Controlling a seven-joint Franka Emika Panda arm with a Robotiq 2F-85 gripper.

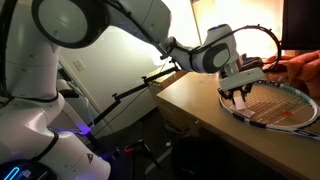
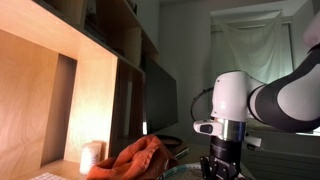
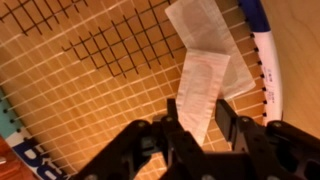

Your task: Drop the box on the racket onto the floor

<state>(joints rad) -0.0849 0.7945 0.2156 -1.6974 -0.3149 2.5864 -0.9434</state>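
A pale wooden table [image 1: 190, 95] stands in a dim room, with the dark floor [image 1: 130, 155] below it showing a blue-purple glow, and in an exterior view tall wooden shelves [image 2: 90, 70] and an orange cloth [image 2: 140, 158] are seen to the left of the arm. The racket [image 1: 285, 112] lies flat on the table and the gripper [image 1: 241, 98] points straight down onto its strings. In the wrist view the box [image 3: 205, 80] rests on the string grid of the racket [image 3: 90, 70], and its near end sits right between the two dark fingers [image 3: 168, 135] of the gripper [image 3: 197, 135]. The fingers stand at both long sides of this end, and the gripper is still closing on the box. The long axis of the box runs away from the gripper toward the far side and a little to the right, and its far end reaches close to the white and blue frame [image 3: 262, 55]. The broad pale face of the box is turned to the camera, and no print on it can be read. The frame carries small dark marks on its white part and blue letters at the lower left corner of the wrist view, but they are too small or cut off to read.
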